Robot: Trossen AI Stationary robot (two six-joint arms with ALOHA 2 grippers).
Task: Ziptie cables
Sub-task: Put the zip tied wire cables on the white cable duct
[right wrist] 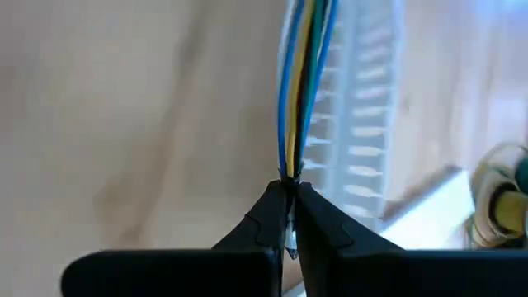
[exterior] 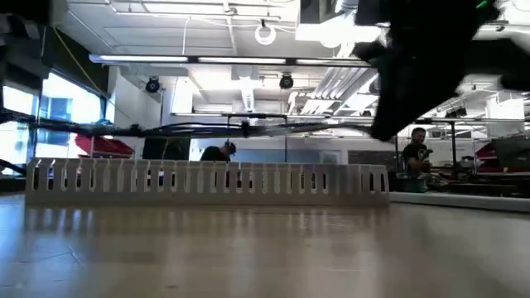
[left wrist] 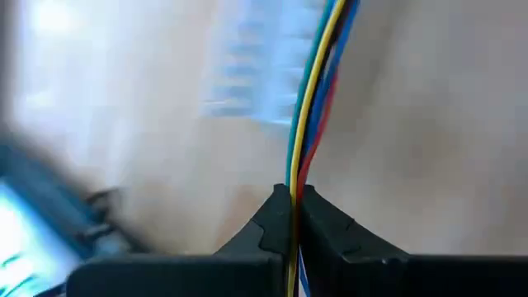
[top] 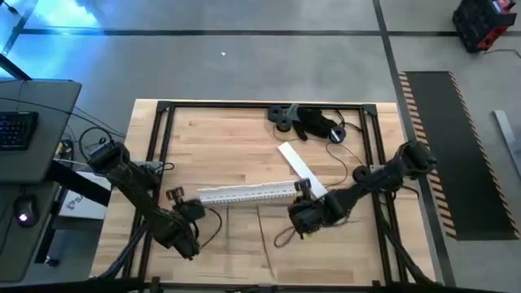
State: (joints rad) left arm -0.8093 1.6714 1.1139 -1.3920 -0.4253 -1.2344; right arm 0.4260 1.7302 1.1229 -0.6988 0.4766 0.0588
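So, going left to right: the left gripper (top: 198, 211) sits at the near-left of the table (top: 228, 138), just in front of the slotted white cable duct (top: 244, 193), and its wrist view shows its fingers (left wrist: 326, 235) pinched tight on the cables (left wrist: 312, 91), a bunch of yellow, blue, red and green wires. The right gripper (top: 303, 213) is over by the duct's right end, fingers also pressed together on the same bunch (right wrist: 301, 74).

Looks like the bundle runs between the 2 grippers, long axis roughly parallel to the duct, just on the near side of it, though the high view barely shows it. The arm's own cable loops by the right gripper.

Both hands are busy, so whichever goes for a tie has to let go first. Right arm is nearer the flat white strip (top: 299, 167).
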